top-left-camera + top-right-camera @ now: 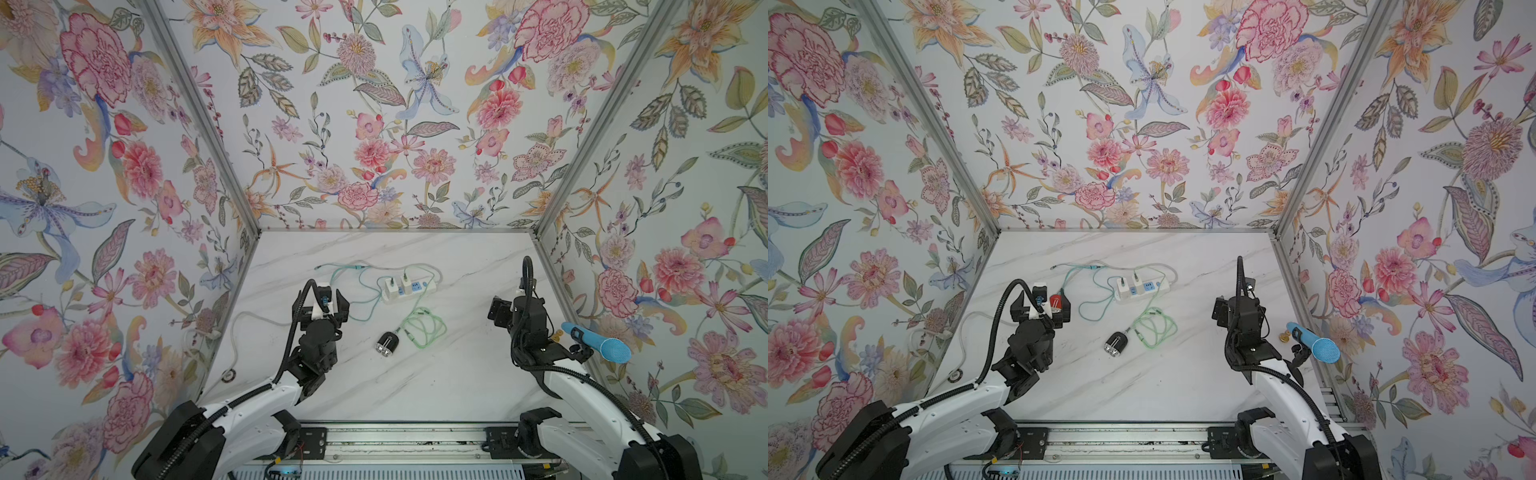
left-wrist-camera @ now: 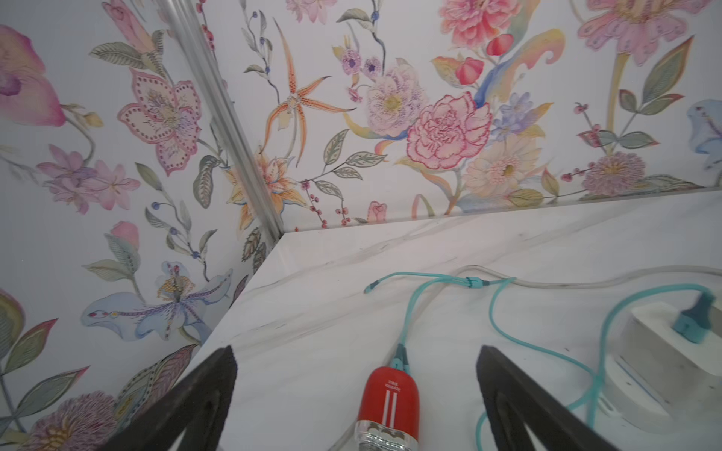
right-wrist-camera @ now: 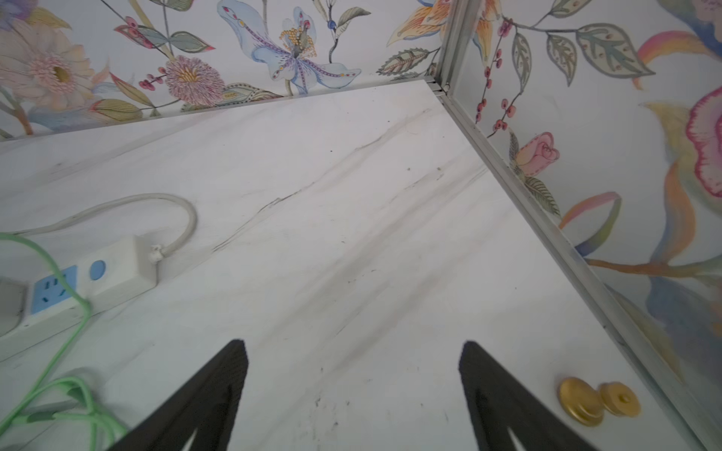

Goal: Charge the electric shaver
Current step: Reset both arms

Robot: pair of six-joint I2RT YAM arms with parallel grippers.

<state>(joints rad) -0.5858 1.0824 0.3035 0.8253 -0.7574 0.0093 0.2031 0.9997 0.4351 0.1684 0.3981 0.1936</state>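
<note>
One red shaver (image 2: pixel 388 406) lay at the bottom centre of the left wrist view. It sat between the spread fingers of my left claw (image 2: pixel 355 351), and neither finger touched it. I judged the step to be backing away from a completed plug-in. To do it well I would lift straight up, keeping both fingers off the teal cable (image 2: pixel 410 312) so nothing tugged the connector loose.

The shaver was glossy red and rounded, with two pale stripes and a clear, silvery head at the frame's bottom edge. The teal connector sat in its upper end. The cable looped right to a white power strip (image 2: pixel 644 406) at the right edge.

My right claw (image 3: pixel 353 345) was spread too, empty over the bare surface (image 3: pixel 351 195). In a top view, a black shaver (image 1: pixel 387 343) lay mid-frame beside a green cable (image 1: pixel 428 328).
</note>
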